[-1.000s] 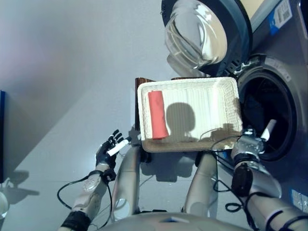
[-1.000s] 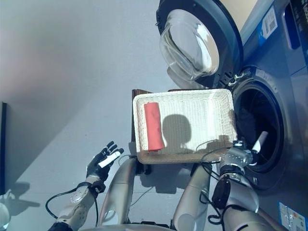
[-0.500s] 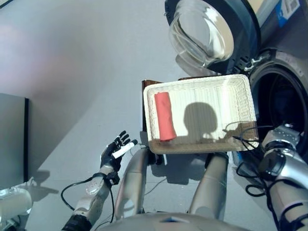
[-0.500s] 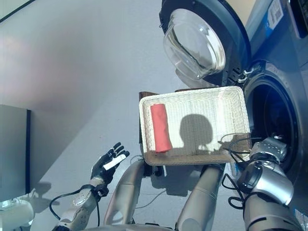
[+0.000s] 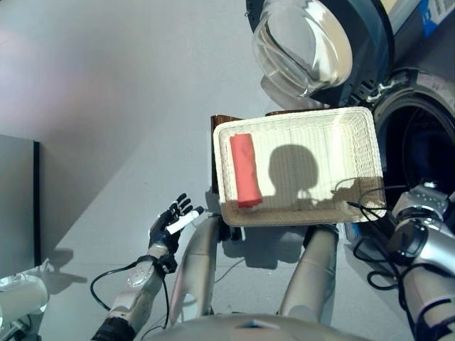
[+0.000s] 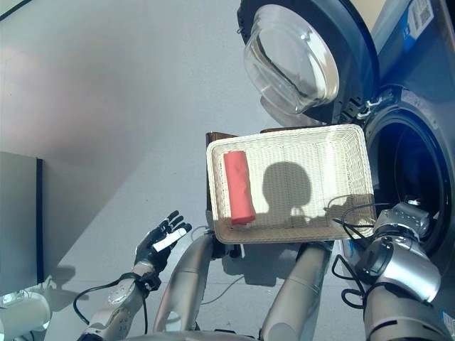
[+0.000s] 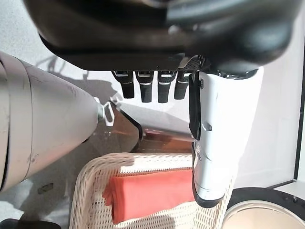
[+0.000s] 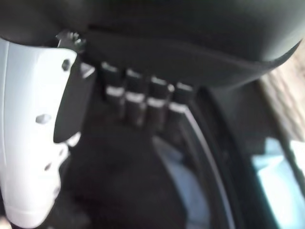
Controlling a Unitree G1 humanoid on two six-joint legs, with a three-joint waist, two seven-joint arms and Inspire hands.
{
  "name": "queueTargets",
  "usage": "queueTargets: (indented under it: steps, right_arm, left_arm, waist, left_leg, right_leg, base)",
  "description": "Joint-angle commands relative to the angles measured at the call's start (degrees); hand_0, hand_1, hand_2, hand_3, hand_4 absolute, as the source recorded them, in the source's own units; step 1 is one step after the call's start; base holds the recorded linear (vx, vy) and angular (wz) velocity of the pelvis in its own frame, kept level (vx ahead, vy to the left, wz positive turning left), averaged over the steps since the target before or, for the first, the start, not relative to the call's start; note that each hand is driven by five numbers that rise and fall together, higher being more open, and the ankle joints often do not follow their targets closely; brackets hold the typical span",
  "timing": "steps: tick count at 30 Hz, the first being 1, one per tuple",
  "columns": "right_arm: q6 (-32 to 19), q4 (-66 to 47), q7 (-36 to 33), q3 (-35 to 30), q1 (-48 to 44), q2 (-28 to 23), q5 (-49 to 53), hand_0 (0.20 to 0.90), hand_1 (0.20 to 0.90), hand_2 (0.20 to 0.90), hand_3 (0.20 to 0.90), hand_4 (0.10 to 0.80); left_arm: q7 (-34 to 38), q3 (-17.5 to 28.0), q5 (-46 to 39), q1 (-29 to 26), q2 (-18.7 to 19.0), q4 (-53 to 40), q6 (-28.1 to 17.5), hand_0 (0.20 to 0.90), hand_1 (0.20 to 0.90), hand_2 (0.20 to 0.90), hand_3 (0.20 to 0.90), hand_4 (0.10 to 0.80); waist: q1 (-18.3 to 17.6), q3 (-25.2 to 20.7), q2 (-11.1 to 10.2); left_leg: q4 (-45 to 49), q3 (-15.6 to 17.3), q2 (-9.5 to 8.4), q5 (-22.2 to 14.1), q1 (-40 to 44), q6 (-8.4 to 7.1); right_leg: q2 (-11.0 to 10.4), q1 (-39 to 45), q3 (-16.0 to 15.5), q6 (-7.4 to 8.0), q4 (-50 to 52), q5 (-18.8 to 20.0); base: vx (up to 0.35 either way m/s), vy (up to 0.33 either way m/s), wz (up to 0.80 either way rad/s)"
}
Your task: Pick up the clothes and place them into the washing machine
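A rolled red cloth lies at the left end of a white wicker basket, also seen in the left wrist view as the red cloth. My left hand hangs open low on the left, away from the basket and holding nothing. My right arm reaches over the lower rim of the washing machine's dark drum opening. In its wrist view my right hand is open, its straight fingers pointing into the drum, where something pale blue lies.
The machine's round glass door stands open above the basket. A brown stool shows under the basket's far left corner. A grey cabinet stands at the left edge, with a white object below it.
The camera has shifted. My right hand, whose thumb showed at the drum mouth a second ago, has reached further into the drum. The left hand and red cloth stay put.
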Motion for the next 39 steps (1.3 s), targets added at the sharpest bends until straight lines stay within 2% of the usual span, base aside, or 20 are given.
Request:
queueTargets:
  steps: [1, 13, 14, 17, 19, 23, 27, 33, 36, 39]
  right_arm:
    - [-3.8, -1.5, 2.7, 2.8, 4.0, -2.4, -2.9, 0.9, 0.9, 0.9, 0.9, 0.8]
    - [-3.3, -3.4, 3.8, 5.7, 3.7, 4.4, -5.0, 0.9, 0.9, 0.9, 0.9, 0.8]
    - [-1.2, -2.5, 3.8, 8.9, 3.5, 5.1, -8.9, 0.9, 0.9, 0.9, 0.9, 0.8]
    - [-0.2, -3.3, 4.6, 10.9, 3.7, 7.1, -10.4, 0.9, 0.9, 0.9, 0.9, 0.8]
    - [0.3, -4.3, 5.7, 12.9, 4.5, 9.7, -11.9, 0.9, 0.9, 0.9, 0.9, 0.8]
    - [1.7, -4.3, 6.3, 15.8, 6.9, 13.4, -15.5, 0.9, 0.9, 0.9, 0.9, 0.8]
    - [5.2, -3.0, 7.2, 20.3, 12.9, 18.4, -23.1, 0.9, 0.9, 0.9, 0.9, 0.8]
    - [5.9, -4.8, 9.6, 22.4, 21.0, 25.0, -25.4, 0.9, 0.9, 0.9, 0.9, 0.8]
    - [7.0, -4.2, 11.4, 23.8, 23.2, 26.4, -26.3, 0.9, 0.9, 0.9, 0.9, 0.8]
    - [11.0, -1.9, 10.8, 29.7, 24.7, 26.6, -39.2, 0.9, 0.9, 0.9, 0.9, 0.8]
  left_arm:
    - [0.0, 2.5, -0.3, 1.9, 3.2, -2.4, -3.7, 0.9, 0.9, 0.9, 0.9, 0.8]
    - [-0.7, 3.9, -1.0, 2.5, 3.6, -2.7, -4.1, 0.9, 0.9, 0.9, 0.9, 0.8]
    - [-0.9, 4.2, -0.8, 2.4, 4.0, -2.9, -4.4, 0.9, 0.9, 0.9, 0.9, 0.8]
    - [-0.9, 4.6, -0.5, 2.6, 4.0, -3.1, -4.5, 0.9, 0.9, 0.9, 0.9, 0.8]
    - [-1.0, 5.5, -0.4, 2.8, 3.8, -3.1, -4.6, 0.9, 0.9, 0.9, 0.9, 0.8]
    - [-1.0, 6.1, 0.2, 2.6, 2.6, -2.4, -4.7, 0.9, 0.9, 0.9, 0.9, 0.8]
    - [-1.3, 6.8, 1.6, 1.7, 0.4, 1.3, -4.8, 0.9, 0.9, 0.9, 0.9, 0.8]
    - [-0.7, 9.3, 2.7, 1.2, -2.4, 3.8, -5.0, 0.9, 0.9, 0.9, 0.9, 0.8]
    - [-1.1, 10.0, 3.3, 1.2, -2.9, 3.9, -5.0, 0.9, 0.9, 0.9, 0.9, 0.8]
    - [-1.9, 10.9, 4.6, 2.0, -3.3, 4.1, -4.8, 0.9, 0.9, 0.9, 0.9, 0.8]
  waist:
    - [-0.8, -3.1, -2.3]
    - [0.6, -3.6, -5.5]
    - [1.3, -4.0, -6.3]
    - [1.4, -4.0, -7.1]
    - [1.7, -4.4, -8.3]
    - [2.0, -5.5, -9.7]
    - [1.8, -6.9, -10.9]
    - [0.7, -8.4, -12.0]
    - [0.6, -8.8, -12.4]
    - [1.5, -9.6, -12.8]
  left_leg:
    - [-8.2, -7.5, 4.33, 4.5, 4.3, -8.73]
    - [-17.5, -8.1, 2.28, 8.3, 9.7, -9.05]
    - [-19.6, -8.1, 2.23, 9.3, 10.9, -9.21]
    - [-22.2, -8.2, 2.08, 10.3, 12.7, -9.16]
    - [-25.8, -8.1, 2.07, 12.5, 14.7, -9.31]
    - [-30.4, -8.2, 2.93, 14.6, 17.9, -9.69]
    - [-35.7, -8.4, 4.26, 16.9, 22.9, -10.55]
    - [-38.5, -8.7, 6.02, 17.3, 28.9, -10.93]
    - [-38.5, -8.8, 6.34, 17.0, 30.5, -10.97]
    - [-38.5, -8.8, 6.63, 16.5, 32.6, -10.97]
  right_leg:
    - [-0.6, 4.2, -0.5, -2.59, -5.8, 5.1]
    - [-2.0, 14.3, -5.5, -1.15, -18.9, 11.4]
    - [-2.1, 16.1, -6.3, -0.89, -21.4, 12.7]
    - [-2.1, 18.0, -7.1, -0.6, -24.1, 14.2]
    - [-2.2, 20.5, -8.5, -0.42, -27.8, 16.3]
    - [-1.6, 23.9, -10.4, 0.19, -31.5, 17.9]
    - [-0.9, 28.3, -12.6, 0.57, -35.0, 19.2]
    - [0.1, 33.1, -14.1, 0.69, -35.7, 18.7]
    - [0.5, 34.7, -14.3, 0.64, -35.8, 18.2]
    - [1.2, 37.5, -15.2, 0.6, -36.6, 17.4]
  base:
    - [0.011, 0.01, 0.04]
    - [0.033, -0.01, 0.1]
    - [0.039, -0.032, 0.13]
    - [0.043, -0.031, 0.1]
    - [0.044, -0.048, -0.03]
    - [0.063, -0.034, 0.03]
    - [0.1, -0.039, 0.01]
    - [0.115, -0.02, 0.08]
    - [0.091, -0.011, -0.04]
    - [0.095, -0.027, -0.03]
